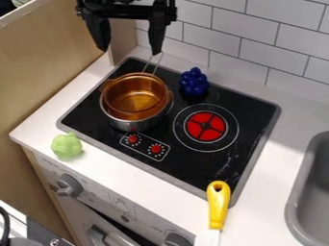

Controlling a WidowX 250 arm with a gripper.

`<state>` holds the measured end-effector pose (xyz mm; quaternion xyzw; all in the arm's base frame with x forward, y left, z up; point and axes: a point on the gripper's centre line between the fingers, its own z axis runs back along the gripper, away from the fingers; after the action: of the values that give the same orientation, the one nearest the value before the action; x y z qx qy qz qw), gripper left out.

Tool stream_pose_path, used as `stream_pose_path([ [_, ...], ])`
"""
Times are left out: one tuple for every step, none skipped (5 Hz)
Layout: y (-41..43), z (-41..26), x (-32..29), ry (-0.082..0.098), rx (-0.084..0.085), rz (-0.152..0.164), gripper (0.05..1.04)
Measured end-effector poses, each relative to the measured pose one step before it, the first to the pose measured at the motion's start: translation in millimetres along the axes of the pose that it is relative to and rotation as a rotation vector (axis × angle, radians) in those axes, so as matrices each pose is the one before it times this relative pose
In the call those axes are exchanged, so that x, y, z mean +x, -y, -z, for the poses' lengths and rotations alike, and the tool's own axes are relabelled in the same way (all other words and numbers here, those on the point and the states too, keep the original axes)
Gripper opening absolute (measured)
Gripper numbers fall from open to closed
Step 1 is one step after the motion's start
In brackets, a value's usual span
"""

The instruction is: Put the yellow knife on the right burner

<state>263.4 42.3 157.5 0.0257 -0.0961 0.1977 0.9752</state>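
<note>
We had the black two-finger gripper (132,45) up above the stove's back left, its fingers spread wide, nothing between them! And there lay our yellow-handled knife (218,204), handle end over the black cooktop's (177,170) front edge, the rest on the white worktop (151,194), well apart from the red right burner (206,126).
</note>
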Motion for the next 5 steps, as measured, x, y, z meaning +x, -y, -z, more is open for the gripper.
stream_pose_path([
  [1.26, 6.62, -4.95, -0.0281, 0.0013, -0.0022, 1.0],
  [18.07, 2.46, -21.48, -0.0068, -0.0445, 0.0165, 1.0],
  [13.63, 0.71, -11.25, 0.0062, -0.0041, -0.0156, 1.0],
  [15.08, 8.05, -15.88, 0.0308, 0.0057, -0.0262, 1.0],
  [17.36, 8.65, -20.57, 0.0137, 0.0139, -0.0233, 0.999],
])
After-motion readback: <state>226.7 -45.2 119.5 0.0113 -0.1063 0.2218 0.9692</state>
